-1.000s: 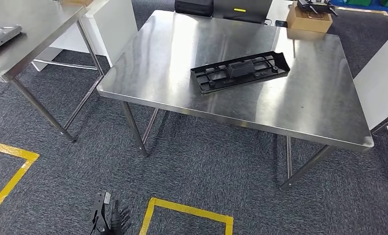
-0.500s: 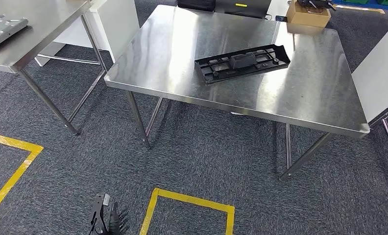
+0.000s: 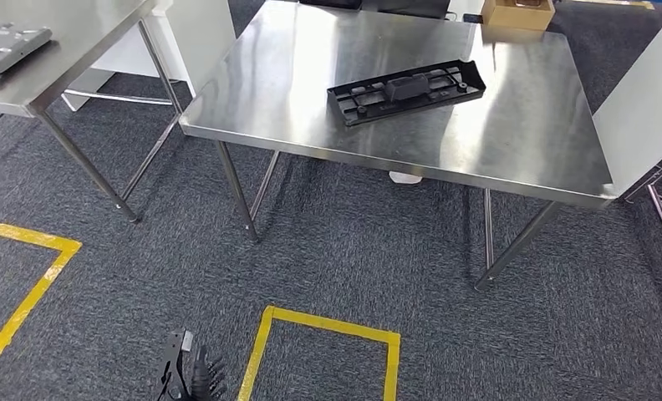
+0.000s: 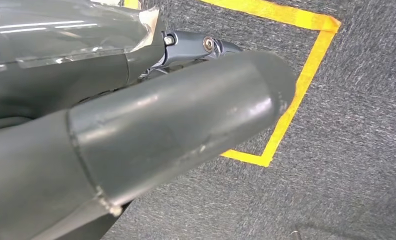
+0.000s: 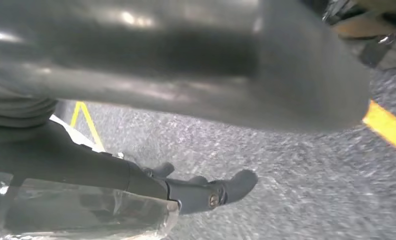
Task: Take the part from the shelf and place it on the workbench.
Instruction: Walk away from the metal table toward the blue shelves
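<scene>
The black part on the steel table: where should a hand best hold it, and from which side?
Probably the raised block at the middle of the black part, taken from above: the part lies flat on the steel table, so its thin edges give little to grip.

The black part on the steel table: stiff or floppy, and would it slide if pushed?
The black part looks like ribbed moulded plastic, so probably stiff and light. It lies flat on the polished steel table, so a push would likely slide it, not tip it.
</scene>
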`<move>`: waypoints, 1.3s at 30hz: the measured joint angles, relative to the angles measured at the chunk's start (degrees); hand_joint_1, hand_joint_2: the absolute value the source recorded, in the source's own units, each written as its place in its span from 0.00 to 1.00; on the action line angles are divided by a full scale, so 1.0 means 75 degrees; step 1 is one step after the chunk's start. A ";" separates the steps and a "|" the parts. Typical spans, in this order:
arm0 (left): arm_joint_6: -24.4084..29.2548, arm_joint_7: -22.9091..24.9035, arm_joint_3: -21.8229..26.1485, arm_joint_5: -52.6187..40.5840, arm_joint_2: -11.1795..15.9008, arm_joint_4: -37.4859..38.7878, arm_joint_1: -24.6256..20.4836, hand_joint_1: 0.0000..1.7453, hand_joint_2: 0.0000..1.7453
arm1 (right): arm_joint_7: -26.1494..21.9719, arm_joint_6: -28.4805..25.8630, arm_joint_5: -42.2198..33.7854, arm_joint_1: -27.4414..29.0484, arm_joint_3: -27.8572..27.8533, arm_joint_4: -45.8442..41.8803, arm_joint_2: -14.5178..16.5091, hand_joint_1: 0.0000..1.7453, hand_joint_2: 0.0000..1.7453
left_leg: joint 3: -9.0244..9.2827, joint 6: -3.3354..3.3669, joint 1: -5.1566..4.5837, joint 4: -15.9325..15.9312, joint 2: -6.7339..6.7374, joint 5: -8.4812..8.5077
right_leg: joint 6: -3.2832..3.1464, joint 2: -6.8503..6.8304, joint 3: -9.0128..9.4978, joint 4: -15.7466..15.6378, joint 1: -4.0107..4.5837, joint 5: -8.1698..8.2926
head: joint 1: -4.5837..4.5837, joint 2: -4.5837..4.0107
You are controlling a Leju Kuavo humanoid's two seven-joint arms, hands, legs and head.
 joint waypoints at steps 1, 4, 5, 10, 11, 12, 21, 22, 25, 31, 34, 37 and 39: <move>0.0014 0.0001 -0.0002 0.0021 -0.0001 -0.0016 0.0013 0.00 0.00 | 0.0004 0.0004 0.0009 -0.0004 0.0002 0.0001 -0.0003 0.00 0.00 | -0.0079 -0.0034 0.0018 0.0186 -0.0013 -0.0194 | -0.0091 -0.0012 -0.0015 -0.0008 -0.0034 0.0055 | -0.0023 0.0000; 0.0044 0.0004 -0.0007 0.0067 -0.0003 -0.0064 0.0059 0.00 0.00 | 0.0008 0.0008 0.0042 -0.0012 0.0009 0.0001 -0.0005 0.00 0.00 | -0.0549 -0.0124 0.0053 0.1542 -0.0058 -0.1145 | -0.0280 -0.0049 -0.0139 -0.0001 -0.0032 0.0205 | -0.0065 0.0000; 0.0063 0.0006 -0.0012 0.0082 -0.0008 -0.0081 0.0085 0.00 0.00 | 0.0007 0.0008 0.0050 -0.0008 0.0010 0.0001 -0.0007 0.00 0.00 | -0.0659 -0.0150 0.0060 0.1968 -0.0065 -0.1323 | -0.0291 -0.0055 -0.0194 0.0010 -0.0023 0.0241 | -0.0065 0.0000; 0.0207 0.0014 -0.0043 0.0145 -0.0080 -0.0222 0.0133 0.00 0.00 | -0.0018 0.0089 0.0065 -0.0015 0.0010 0.0001 -0.0008 0.00 0.00 | 0.0413 -0.0159 0.0109 0.0695 -0.0068 -0.0775 | -0.0238 -0.0057 -0.0424 0.0173 -0.0014 0.0318 | -0.0065 0.0000; 0.0232 0.0015 -0.0051 0.0160 -0.0098 -0.0251 0.0127 0.00 0.00 | -0.0024 0.0108 0.0066 -0.0026 0.0010 0.0001 -0.0009 0.00 0.00 | 0.0624 -0.0132 0.0100 0.0329 -0.0076 -0.0713 | -0.0209 -0.0057 -0.0466 0.0208 0.0005 0.0334 | -0.0061 0.0000; 0.0257 0.0017 -0.0056 0.0173 -0.0115 -0.0269 0.0124 0.00 0.00 | -0.0028 0.0118 0.0066 -0.0036 0.0010 0.0001 -0.0010 0.00 0.00 | 0.0713 -0.0102 0.0081 0.0138 -0.0085 -0.0718 | -0.0169 -0.0058 -0.0508 0.0231 0.0022 0.0357 | -0.0061 0.0000; 0.0288 0.0049 -0.0114 0.0198 -0.0263 -0.0358 0.0119 0.00 0.00 | -0.0036 0.0119 0.0066 -0.0047 0.0010 0.0001 -0.0041 0.00 0.00 | 0.0305 0.0308 0.0031 -0.0058 -0.0009 -0.0306 | 0.0025 -0.0021 -0.1459 0.2372 -0.0027 -0.0725 | 0.0019 0.0000; 0.0288 0.0052 -0.0119 0.0198 -0.0265 -0.0358 0.0120 0.00 0.00 | -0.0037 0.0103 0.0069 -0.0044 0.0010 0.0001 -0.0047 0.00 0.00 | 0.0241 0.0294 0.0030 -0.0055 -0.0006 -0.0253 | 0.0085 -0.0021 -0.1343 0.2306 -0.0033 -0.0706 | 0.0024 0.0000; 0.0315 0.0056 -0.0130 0.0204 -0.0298 -0.0375 0.0120 0.00 0.00 | -0.0153 -0.0130 0.0018 -0.0052 0.0010 0.0001 -0.0081 0.00 0.00 | 0.0105 0.0201 0.0018 -0.0040 -0.0008 -0.0111 | 0.0233 -0.0022 -0.0333 0.0751 -0.0050 -0.0298 | 0.0031 0.0000; 0.0499 0.0058 -0.0155 0.0233 -0.0372 -0.0538 0.0188 0.00 0.00 | -0.0752 -0.1479 -0.0653 0.0021 -0.0215 0.0001 -0.0098 0.00 0.00 | -0.0023 -0.0067 0.0030 0.0080 -0.0015 -0.0066 | -0.0065 -0.0005 -0.0074 0.0068 -0.0036 0.0019 | -0.0005 0.0000; 0.0620 0.0063 -0.0155 0.0218 -0.0379 -0.0713 0.0318 0.00 0.00 | -0.1085 -0.2625 -0.1159 0.0039 -0.0540 -0.0001 -0.0058 0.00 0.00 | -0.0453 -0.0142 0.0059 0.1259 -0.0048 -0.0969 | -0.0245 -0.0029 -0.0185 0.0069 -0.0066 0.0180 | -0.0031 0.0000; 0.0708 0.0114 -0.0155 0.0189 -0.0382 -0.0868 0.0454 0.00 0.00 | -0.1144 -0.3257 -0.1641 0.0049 -0.0961 0.0001 -0.0009 0.00 0.00 | -0.0637 -0.0190 0.0065 0.2222 -0.0057 -0.1398 | -0.0253 -0.0039 -0.0355 0.0107 -0.0028 0.0286 | -0.0034 0.0000; 0.0719 0.0130 -0.0156 0.0188 -0.0382 -0.0927 0.0490 0.00 0.00 | -0.1093 -0.3148 -0.1803 0.0045 -0.1201 0.0001 0.0023 0.00 0.00 | -0.0081 -0.0169 0.0069 0.1487 -0.0053 -0.1072 | -0.0230 -0.0038 -0.0422 0.0146 -0.0024 0.0322 | -0.0035 0.0000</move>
